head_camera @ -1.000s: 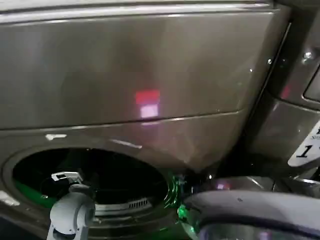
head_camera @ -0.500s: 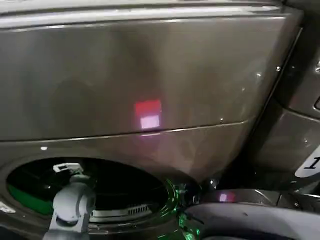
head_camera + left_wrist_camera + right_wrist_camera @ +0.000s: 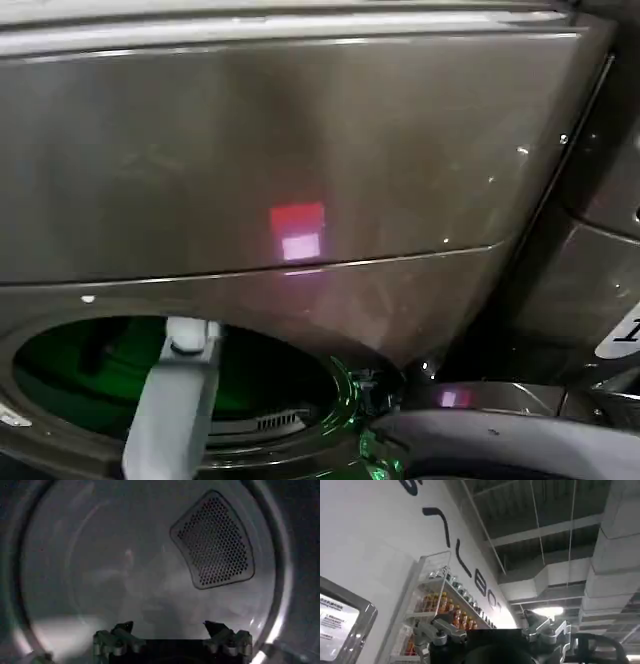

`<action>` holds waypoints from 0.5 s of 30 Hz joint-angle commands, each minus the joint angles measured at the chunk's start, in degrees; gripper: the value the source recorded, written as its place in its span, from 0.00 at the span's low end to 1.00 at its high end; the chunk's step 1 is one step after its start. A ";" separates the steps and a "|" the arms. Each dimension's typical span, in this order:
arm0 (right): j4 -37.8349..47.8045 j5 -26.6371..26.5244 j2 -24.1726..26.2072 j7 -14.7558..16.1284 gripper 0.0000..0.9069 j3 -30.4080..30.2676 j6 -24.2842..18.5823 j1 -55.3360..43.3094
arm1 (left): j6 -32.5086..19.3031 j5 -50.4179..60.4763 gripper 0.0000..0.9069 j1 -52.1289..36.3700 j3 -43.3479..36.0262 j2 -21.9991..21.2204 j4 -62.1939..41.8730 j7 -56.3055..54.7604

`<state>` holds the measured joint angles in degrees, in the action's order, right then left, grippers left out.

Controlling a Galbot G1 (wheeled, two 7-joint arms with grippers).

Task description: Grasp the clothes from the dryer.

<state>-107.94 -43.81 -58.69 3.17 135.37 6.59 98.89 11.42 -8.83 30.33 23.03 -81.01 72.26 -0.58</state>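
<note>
Nothing is grasped yet; the left gripper (image 3: pixel 172 630), fingers spread apart, reaches through the dryer (image 3: pixel 300 150) opening into the drum (image 3: pixel 125 565); the drum's bare back wall lies ahead; the right gripper (image 3: pixel 492 630), also spread and empty, points away at shelves (image 3: pixel 445 605).

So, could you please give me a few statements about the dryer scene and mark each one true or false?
1. The left arm reaches into the dryer's round opening. True.
2. The left gripper has its fingers closed on a garment. False: the fingers are spread apart with nothing between them.
3. A perforated vent panel sits on the drum's back wall. True.
4. The right gripper is inside the drum too. False: it points up toward a wall shelf of bottles and the ceiling.
</note>
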 commanded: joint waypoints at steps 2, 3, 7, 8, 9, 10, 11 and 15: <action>0.91 -0.56 0.34 0.41 1.00 -0.26 0.01 -0.16 | -3.29 1.86 1.00 -13.48 -0.83 -1.21 -20.53 3.36; 0.93 -0.55 0.27 0.52 1.00 -0.49 0.02 -0.20 | -3.02 2.22 1.00 -14.15 -1.24 -1.11 -21.48 4.62; 1.60 -0.54 0.46 0.96 1.00 -1.08 -0.01 -0.42 | -3.28 6.28 1.00 -18.28 -6.24 2.39 -27.08 20.60; 1.85 -0.52 0.49 1.00 1.00 -1.25 -0.01 -0.44 | -3.35 7.37 1.00 -19.59 -7.76 3.23 -29.17 24.56; 1.93 -0.52 0.49 0.99 1.00 -1.30 -0.02 -0.48 | -4.18 8.28 1.00 -21.43 -9.24 3.85 -30.61 26.55; 1.98 -0.55 0.49 1.00 1.00 -1.30 -0.01 -0.54 | -4.46 8.89 1.00 -22.86 -10.06 4.13 -34.18 28.99; 2.00 -0.59 0.42 1.06 1.00 -1.31 -0.01 -0.57 | -4.42 9.01 1.00 -25.10 -11.38 4.46 -37.77 32.41; 2.65 -0.58 0.37 1.29 1.00 -1.36 -0.18 -0.36 | -5.10 10.20 1.00 -28.33 -16.54 5.93 -41.58 43.47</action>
<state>-105.79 -44.29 -58.40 4.35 134.12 6.51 98.45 7.71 -2.10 11.42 15.31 -77.94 44.42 20.34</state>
